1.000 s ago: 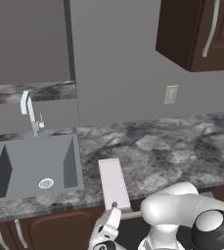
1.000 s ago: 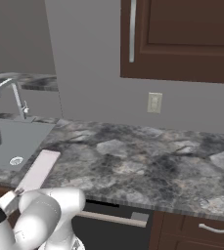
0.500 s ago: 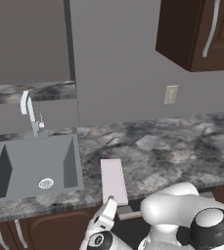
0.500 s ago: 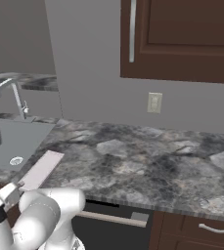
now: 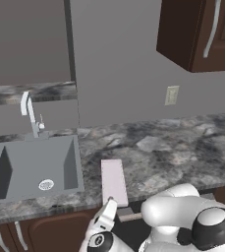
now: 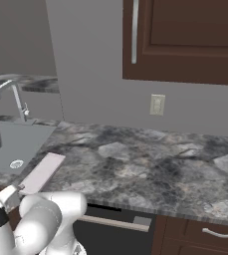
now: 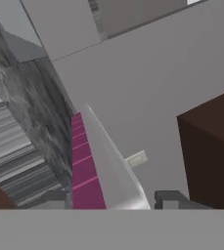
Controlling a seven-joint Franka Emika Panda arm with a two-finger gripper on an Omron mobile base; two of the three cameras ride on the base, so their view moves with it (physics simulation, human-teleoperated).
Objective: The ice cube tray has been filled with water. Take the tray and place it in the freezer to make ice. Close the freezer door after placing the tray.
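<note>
Reaching low along the counter's front edge, wrist folded down in front of the white arm body, gripper meeting the near end of the ice cube tray. Pinching that near end between the fingertips, one at each side of the slab in the hand view. Held up off the granite counter, just right of the sink, near end overhanging the front edge.
</note>
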